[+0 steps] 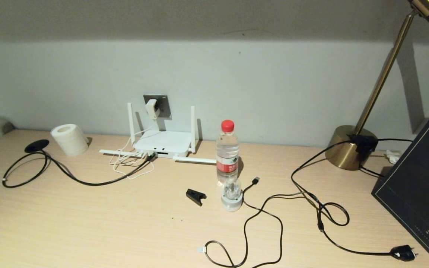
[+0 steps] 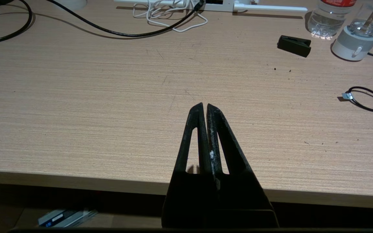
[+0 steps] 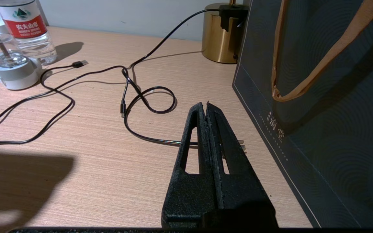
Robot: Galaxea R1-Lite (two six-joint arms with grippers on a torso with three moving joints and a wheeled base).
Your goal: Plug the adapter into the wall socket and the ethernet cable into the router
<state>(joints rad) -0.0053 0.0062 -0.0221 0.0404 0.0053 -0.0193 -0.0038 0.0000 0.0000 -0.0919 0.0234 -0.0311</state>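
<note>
- A water bottle (image 1: 227,150) with a red cap stands in the middle of the desk (image 1: 125,223). It is clear and has water in it.
- Just in front of the bottle sits a small white stand with a clear glass dome (image 1: 231,193) on top. A thin stick stands inside the dome.
- A dark paper bag (image 1: 419,190) with tan handles stands at the right edge of the desk. What is in it cannot be seen.
- The desk is light wood, and a pale wall (image 1: 274,85) stands behind it.
- The wall socket (image 1: 158,106) is on the wall, and the white adapter (image 1: 151,108) sits in it. Its white cord hangs down to the router (image 1: 163,143).
- The router lies flat on the desk under the socket. Two antennas stand up and two lie flat.
- The ethernet cable (image 1: 88,181) runs across the left side of the desk, and its end goes into the front of the router.
- A roll of paper (image 1: 69,139) lies left of the router, and a small black clip (image 1: 196,196) lies left of the dome.
- A gold lamp (image 1: 350,147) stands at the back right, with black cords looping over the desk.
- The left gripper (image 2: 204,105) hangs over the near edge of the desk, pinched closed with nothing in it.
- The right gripper (image 3: 205,104) is beside the bag, also pinched closed and holding nothing.
</note>
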